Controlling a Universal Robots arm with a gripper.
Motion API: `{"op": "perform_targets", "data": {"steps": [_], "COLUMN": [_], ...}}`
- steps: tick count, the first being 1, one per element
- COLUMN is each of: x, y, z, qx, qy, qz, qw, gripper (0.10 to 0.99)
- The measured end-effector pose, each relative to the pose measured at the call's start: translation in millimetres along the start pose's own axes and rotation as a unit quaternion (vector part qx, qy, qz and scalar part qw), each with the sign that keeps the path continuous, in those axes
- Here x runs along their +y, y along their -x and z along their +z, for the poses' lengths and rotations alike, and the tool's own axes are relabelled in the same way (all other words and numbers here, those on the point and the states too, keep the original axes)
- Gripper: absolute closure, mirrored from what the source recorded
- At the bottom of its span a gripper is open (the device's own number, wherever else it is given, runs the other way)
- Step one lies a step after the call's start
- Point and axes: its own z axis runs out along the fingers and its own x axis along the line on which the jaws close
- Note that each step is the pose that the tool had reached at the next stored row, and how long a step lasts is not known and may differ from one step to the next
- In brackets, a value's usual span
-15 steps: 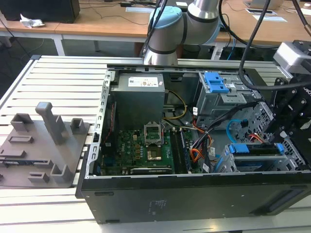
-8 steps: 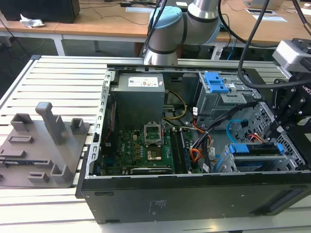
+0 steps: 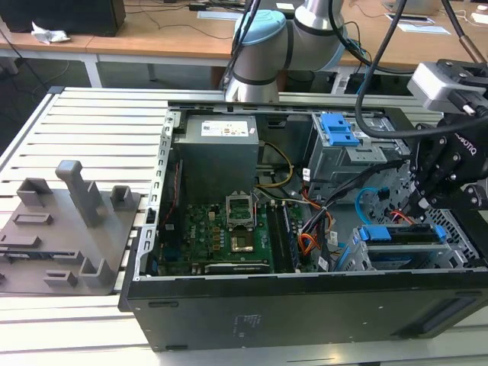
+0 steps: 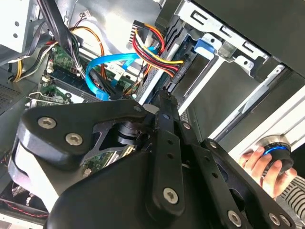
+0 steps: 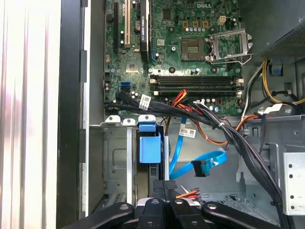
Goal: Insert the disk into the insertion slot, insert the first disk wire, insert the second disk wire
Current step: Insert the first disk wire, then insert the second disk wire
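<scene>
Blue-framed disk [image 5: 149,148] sits mostly hidden inside insertion slot [image 5: 116,160].

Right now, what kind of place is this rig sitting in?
Probably a robotics lab or test workshop: an open desktop computer case sits on a slotted aluminium table, a grey fixture block lies beside it, and wooden desks stand behind the robot arm.

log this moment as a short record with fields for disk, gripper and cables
setting: open black metal computer case on a slatted metal table
disk: silver hard drive in a bright blue plastic caddy, sitting in the low grey sheet-metal bay
gripper: black gripper close to the caddy's end, beside a loose flat blue cable
other: grey plastic fixture on the exterior view's left; a person's hand on a round knob
</scene>
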Motion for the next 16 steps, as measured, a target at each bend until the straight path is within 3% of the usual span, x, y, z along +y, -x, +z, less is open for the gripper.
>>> {"op": "perform_targets", "data": {"steps": [11,14,16], "x": [0.3,1.2,1.2], "y": [0.0,0.0,0.0], "z": [0.0,-9.8,-10.2], "qx": [0.0000,0.0000,-0.0001], "qy": [0.0000,0.0000,0.0000], "qz": [0.000,0.000,0.000], "qw": [1.0000,1.0000,1.0000], "gripper": [0.980,0.980,0.980]}}
